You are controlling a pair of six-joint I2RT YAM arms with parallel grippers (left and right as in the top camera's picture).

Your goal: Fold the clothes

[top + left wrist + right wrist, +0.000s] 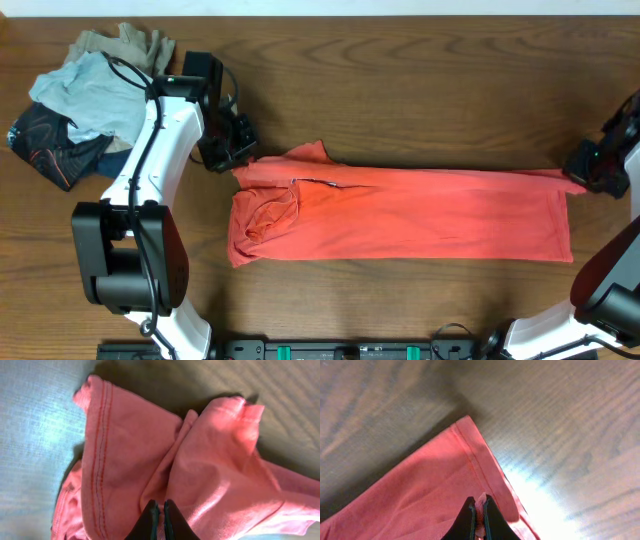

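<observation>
Fingers of the left gripper (160, 506) are pressed together on a bunched fold of the coral T-shirt (215, 460), and those of the right gripper (478, 504) pinch a sliver of hem near a corner; we read both grips best from the wrist views. Overhead we get what those miss: the T-shirt stretched in a long band across the middle of the table (400, 80), crumpled at its left end, a gripper at each far corner. A heap of other garments (80, 100) sits at the table's far left corner.
</observation>
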